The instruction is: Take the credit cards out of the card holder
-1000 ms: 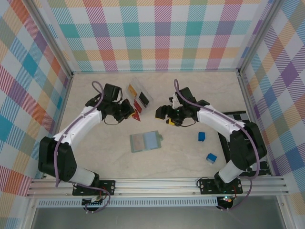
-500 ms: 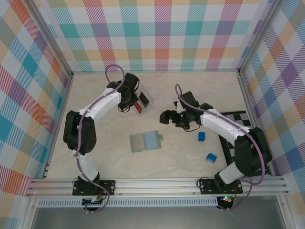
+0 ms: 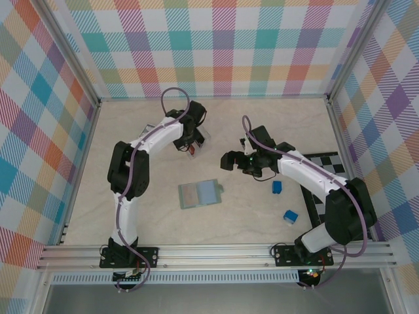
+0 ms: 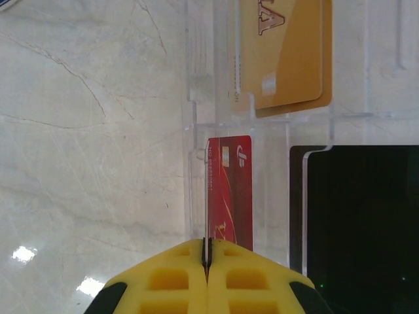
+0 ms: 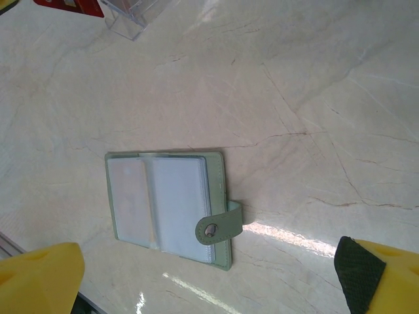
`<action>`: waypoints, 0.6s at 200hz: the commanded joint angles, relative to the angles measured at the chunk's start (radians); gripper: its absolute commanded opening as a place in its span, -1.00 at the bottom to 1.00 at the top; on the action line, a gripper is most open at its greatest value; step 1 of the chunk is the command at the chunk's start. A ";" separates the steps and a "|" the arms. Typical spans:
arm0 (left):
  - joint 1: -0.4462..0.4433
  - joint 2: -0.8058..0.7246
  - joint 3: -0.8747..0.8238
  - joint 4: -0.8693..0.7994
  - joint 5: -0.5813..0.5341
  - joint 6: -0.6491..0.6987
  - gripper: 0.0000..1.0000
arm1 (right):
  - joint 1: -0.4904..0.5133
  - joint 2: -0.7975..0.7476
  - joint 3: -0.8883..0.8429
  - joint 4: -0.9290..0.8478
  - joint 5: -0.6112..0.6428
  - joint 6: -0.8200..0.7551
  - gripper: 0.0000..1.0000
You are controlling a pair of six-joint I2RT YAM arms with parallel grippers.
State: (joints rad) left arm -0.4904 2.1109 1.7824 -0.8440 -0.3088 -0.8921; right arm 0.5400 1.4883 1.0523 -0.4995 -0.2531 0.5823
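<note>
– Where is the card holder (image 3: 200, 193)?

– Just where it lay a second ago: open on the worktop (image 3: 249, 216) between the two arms, nearer the bases than either hand. The right wrist view shows its pale pockets and the snap tab folded over one edge. The overhead view gives one pocket a tan tint, but I cannot tell whether that is a card.

– And the left hand?

– The left hand (image 4: 206, 254) has its yellow fingers pressed together on the near end of the red card (image 4: 230, 190). That is the big change. A second ago the arm was bent higher, out to the left, with the hand at the near side of the clear tray (image 4: 193, 118). Now the arm has come in lower and the hand has swung over the tray. The red card is over the compartment just beside the dark card (image 4: 360, 216). The tan cards (image 4: 288, 59) lie in the compartment beyond. I cannot tell whether the red card touches the tray floor.

– The right hand?

– The right hand (image 5: 209, 278) is spread wide and holds nothing. It hangs over the worktop to the right of the tray, hardly shifted from a second ago. The blue blocks (image 3: 277, 187) sit where they did, right of the card holder.
</note>
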 commanded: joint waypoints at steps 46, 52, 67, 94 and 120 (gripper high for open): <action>-0.005 0.042 0.047 -0.012 0.010 -0.001 -0.83 | -0.002 -0.022 -0.002 -0.030 -0.002 -0.005 1.00; -0.005 0.043 0.050 -0.013 0.013 0.005 -0.76 | -0.002 -0.023 -0.002 -0.029 -0.003 -0.005 1.00; -0.005 0.041 0.057 -0.017 0.018 0.012 -0.58 | -0.002 -0.029 -0.002 -0.030 -0.005 -0.006 1.00; -0.005 0.020 0.058 -0.017 0.039 0.031 -0.39 | -0.002 -0.041 -0.001 -0.037 0.001 -0.006 1.00; -0.003 -0.033 0.042 0.013 0.088 0.060 -0.36 | -0.001 -0.045 -0.003 -0.041 0.003 -0.003 1.00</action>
State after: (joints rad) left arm -0.4904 2.1384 1.8145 -0.8368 -0.2665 -0.8669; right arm 0.5400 1.4746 1.0523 -0.5182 -0.2504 0.5827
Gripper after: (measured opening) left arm 0.313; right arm 0.999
